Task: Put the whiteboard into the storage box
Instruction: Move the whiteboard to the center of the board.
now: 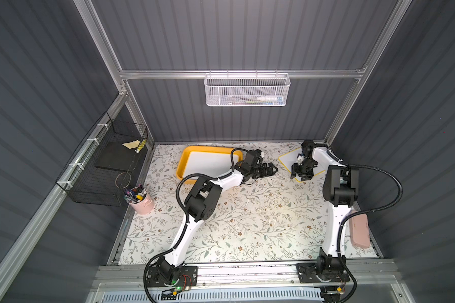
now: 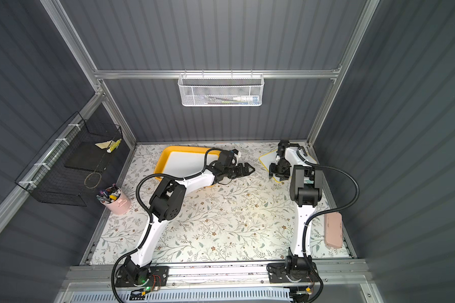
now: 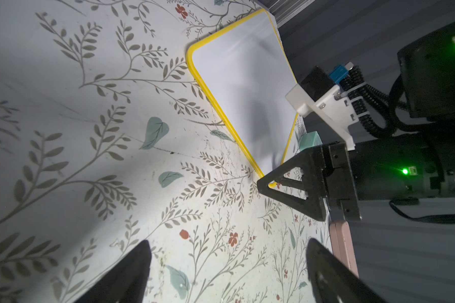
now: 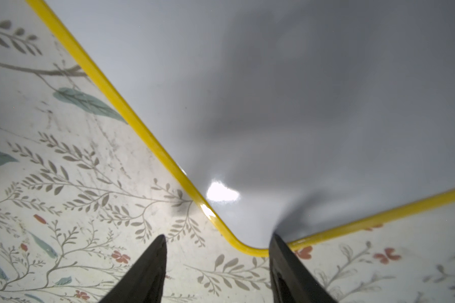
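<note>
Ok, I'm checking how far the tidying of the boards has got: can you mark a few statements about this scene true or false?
1. A white board lies in the storage box. True.
2. The left gripper holds the yellow-rimmed whiteboard. False: it is open and empty, beside the box.
3. The right gripper has its jaws apart at that whiteboard's corner. True.
4. The pink pen cup stands in the box. False: it stands on the table, by the black wire basket.
</note>
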You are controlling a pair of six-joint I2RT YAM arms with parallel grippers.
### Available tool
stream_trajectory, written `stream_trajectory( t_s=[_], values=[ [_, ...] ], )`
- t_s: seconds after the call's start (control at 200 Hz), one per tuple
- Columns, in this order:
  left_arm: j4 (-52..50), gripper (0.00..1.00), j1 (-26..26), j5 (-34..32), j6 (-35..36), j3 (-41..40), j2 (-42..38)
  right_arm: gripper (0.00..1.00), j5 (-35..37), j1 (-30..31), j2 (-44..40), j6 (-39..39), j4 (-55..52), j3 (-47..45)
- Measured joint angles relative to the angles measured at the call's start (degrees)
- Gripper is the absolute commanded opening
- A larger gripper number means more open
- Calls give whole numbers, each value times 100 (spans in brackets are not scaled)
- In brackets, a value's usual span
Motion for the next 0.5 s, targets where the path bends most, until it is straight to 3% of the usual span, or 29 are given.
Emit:
stream_trajectory(
  t_s=[0.305, 0.5],
  values=[
    [7, 92, 0, 0, 0, -24, -87, 64, -2, 7, 125, -4, -190, 214],
    [4, 92, 0, 0, 0, -24, -87, 67, -55, 7, 546, -127, -852, 938]
  ],
)
